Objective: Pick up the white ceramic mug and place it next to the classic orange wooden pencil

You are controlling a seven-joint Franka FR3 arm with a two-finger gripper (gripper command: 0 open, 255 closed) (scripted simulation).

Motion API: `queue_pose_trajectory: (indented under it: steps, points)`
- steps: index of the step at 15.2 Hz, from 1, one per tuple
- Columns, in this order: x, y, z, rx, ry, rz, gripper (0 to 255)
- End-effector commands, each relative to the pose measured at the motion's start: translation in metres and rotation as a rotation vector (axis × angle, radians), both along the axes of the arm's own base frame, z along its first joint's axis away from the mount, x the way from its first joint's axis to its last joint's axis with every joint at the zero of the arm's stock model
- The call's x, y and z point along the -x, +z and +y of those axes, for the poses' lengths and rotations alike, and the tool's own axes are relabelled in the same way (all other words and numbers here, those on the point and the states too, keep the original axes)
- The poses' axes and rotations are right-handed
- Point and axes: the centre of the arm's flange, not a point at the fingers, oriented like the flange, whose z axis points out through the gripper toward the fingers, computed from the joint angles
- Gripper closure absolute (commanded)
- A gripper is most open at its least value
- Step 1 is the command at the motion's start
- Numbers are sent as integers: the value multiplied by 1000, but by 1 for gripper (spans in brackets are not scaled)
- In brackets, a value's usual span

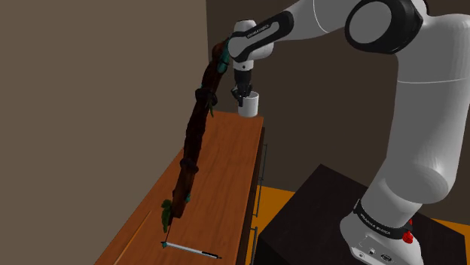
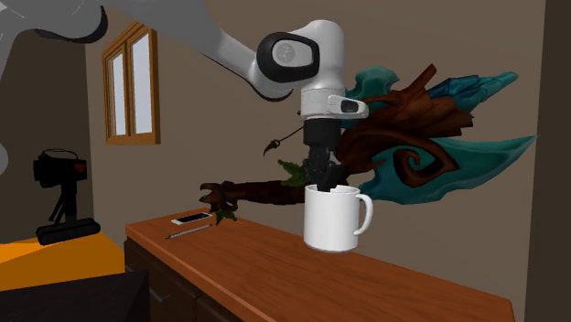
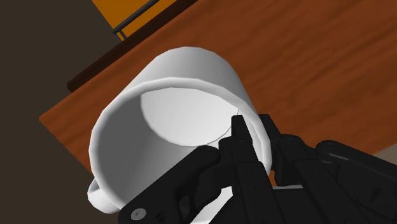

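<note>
A white mug (image 1: 249, 104) is held upright in the air above the far end of the brown wooden table (image 1: 226, 173), close to the far corner. My gripper (image 1: 242, 95) comes down from above onto its rim. In the second exterior view the gripper (image 2: 321, 182) dips into the mug (image 2: 333, 221) on the side away from the handle. The wrist view has one finger inside the mug (image 3: 165, 121) and one outside, the gripper (image 3: 252, 130) shut on the wall. A faint thin orange line, seemingly the pencil (image 1: 134, 238), lies lengthwise at the table's near end.
A long dark-brown and teal driftwood-like ornament (image 1: 194, 143) runs along the table from near the mug to the near end. A grey pen (image 1: 192, 251) lies crosswise at the near end. The drawer front (image 1: 256, 188) faces the dark stand (image 1: 324, 218).
</note>
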Motion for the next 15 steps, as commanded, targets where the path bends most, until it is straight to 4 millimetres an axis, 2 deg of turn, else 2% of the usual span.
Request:
queue_pose_trajectory:
  steps: [1,4,15]
  points:
    - [-1,11,1,0,1,-2,255]
    - [-1,26,1,0,1,-2,255]
    - [24,26,144,0,1,-2,255]
